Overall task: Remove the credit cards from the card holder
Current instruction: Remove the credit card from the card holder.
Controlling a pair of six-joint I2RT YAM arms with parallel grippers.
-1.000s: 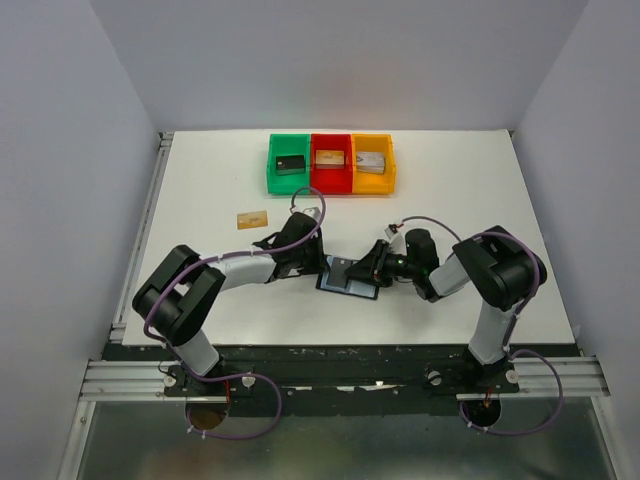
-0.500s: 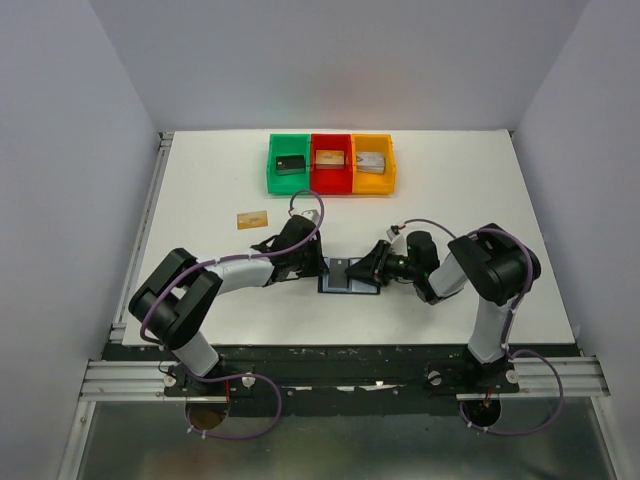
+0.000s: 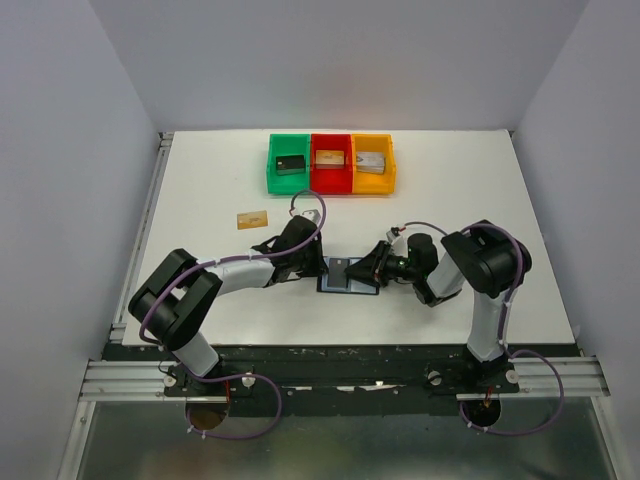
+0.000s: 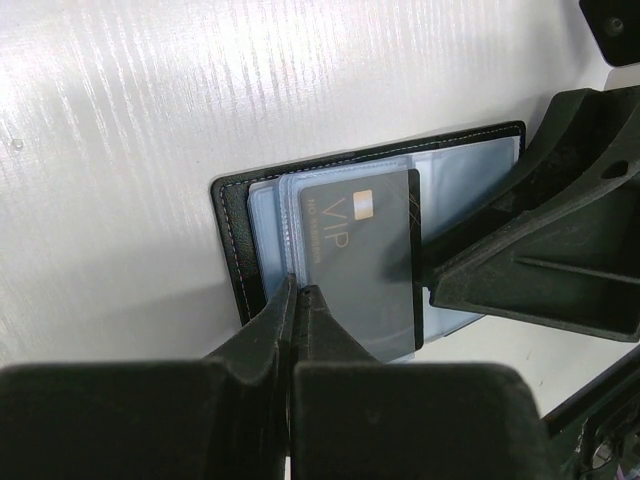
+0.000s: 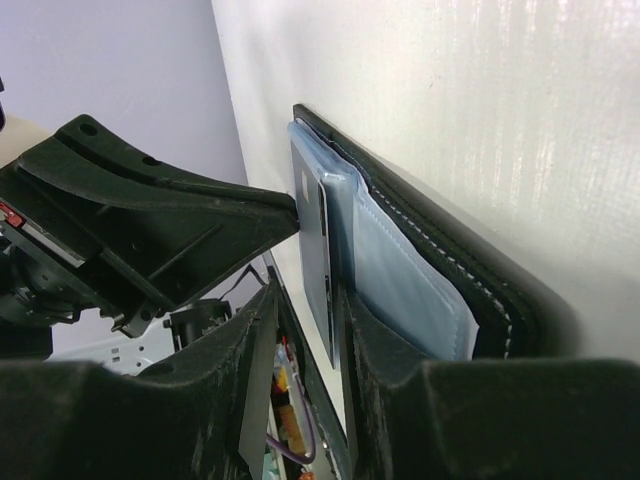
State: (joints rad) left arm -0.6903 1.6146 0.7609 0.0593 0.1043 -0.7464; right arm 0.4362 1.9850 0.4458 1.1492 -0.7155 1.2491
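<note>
Grey "VIP" card juts from holder; left gripper pressed together at its nine o'clock, right gripper spread around it.

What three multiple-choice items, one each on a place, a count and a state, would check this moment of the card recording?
1. Where is the thin tan-gold rectangular card?
A. inside a bin
B. on the white table, nearer than the bins and to their left
C. in a pocket

2. How many plastic bins stand side by side?
A. one
B. two
C. three

3. How is the flat black bifold card holder?
A. lying open
B. folded shut
C. held in the air

1 B: it lies alone on the tabletop.
2 C: a green bin, a red bin, an orange bin.
3 A: its bluish pockets face up, with a black VIP card showing.
</note>
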